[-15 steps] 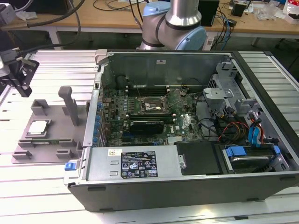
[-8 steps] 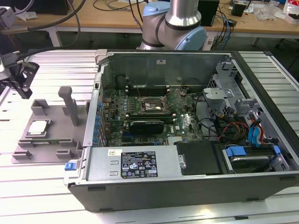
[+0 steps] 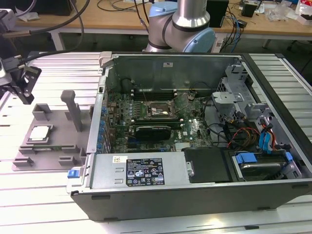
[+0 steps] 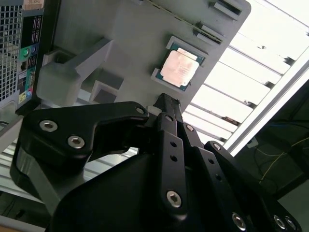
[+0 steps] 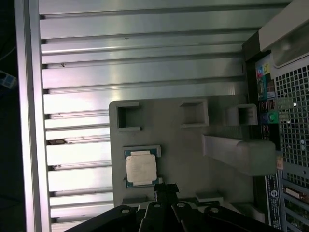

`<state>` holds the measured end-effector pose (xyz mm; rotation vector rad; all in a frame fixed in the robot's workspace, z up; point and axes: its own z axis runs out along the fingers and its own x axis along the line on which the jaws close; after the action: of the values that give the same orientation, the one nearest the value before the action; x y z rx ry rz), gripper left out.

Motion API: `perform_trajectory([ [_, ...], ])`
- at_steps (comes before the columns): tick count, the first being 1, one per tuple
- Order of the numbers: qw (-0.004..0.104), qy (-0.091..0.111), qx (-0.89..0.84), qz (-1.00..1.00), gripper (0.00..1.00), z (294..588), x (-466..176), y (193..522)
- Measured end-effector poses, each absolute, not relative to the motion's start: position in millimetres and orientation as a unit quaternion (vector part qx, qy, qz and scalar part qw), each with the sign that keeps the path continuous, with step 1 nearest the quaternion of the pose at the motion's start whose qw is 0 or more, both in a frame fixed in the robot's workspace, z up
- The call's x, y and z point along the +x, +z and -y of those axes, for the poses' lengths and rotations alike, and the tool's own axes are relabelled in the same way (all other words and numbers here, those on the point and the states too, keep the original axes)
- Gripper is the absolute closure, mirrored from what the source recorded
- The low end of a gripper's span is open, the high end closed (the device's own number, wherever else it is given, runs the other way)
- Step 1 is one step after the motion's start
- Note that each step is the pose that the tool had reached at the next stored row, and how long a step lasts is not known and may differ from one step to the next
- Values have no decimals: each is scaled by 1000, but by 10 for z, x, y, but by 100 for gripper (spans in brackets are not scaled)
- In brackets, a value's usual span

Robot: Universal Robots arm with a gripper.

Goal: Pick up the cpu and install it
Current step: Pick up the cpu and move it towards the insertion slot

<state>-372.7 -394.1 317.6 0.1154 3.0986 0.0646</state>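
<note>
The cpu (image 3: 40,132) is a flat square chip with a shiny metal top. It lies in a recess of the grey fixture tray (image 3: 53,148) at the exterior view's left. My gripper (image 3: 24,83) hangs above and beyond the tray's far left corner, apart from the chip. In both wrist views the black fingers meet at a narrow tip with nothing between them, so the gripper (image 4: 167,102) (image 5: 165,188) looks shut. The cpu (image 4: 181,69) (image 5: 140,168) lies just past that tip on the tray (image 4: 120,38) (image 5: 183,140). The black-framed socket (image 3: 158,111) sits on the motherboard inside the case.
An open computer case (image 3: 195,185) lies on the slatted aluminium table (image 3: 48,204), right beside the tray. An upright grey post (image 3: 73,112) and several raised pockets stand on the tray. Cables, drive bays and a black card crowd the case. The arm's base (image 3: 180,29) stands behind it.
</note>
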Motion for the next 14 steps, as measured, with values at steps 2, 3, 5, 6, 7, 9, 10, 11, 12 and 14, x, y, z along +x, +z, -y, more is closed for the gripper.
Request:
perform_trajectory([
  [2,20,21,37,-999,89,3941,-3727,3170],
  [3,20,21,37,-999,89,3940,-3729,3163],
  [5,20,21,37,-999,89,3941,-3733,3152],
  [6,20,21,37,-999,89,3941,-3734,3149],
  [7,20,21,37,-999,89,3941,-3735,3145],
  [9,20,21,37,-999,89,3941,-3742,3128],
  [10,20,21,37,-999,89,3940,-3745,3120],
  [11,20,20,37,-999,89,3940,-3746,3117],
  [12,20,20,37,-999,89,3941,-3747,3115],
  [14,20,20,37,-999,89,3941,-3751,3108],
])
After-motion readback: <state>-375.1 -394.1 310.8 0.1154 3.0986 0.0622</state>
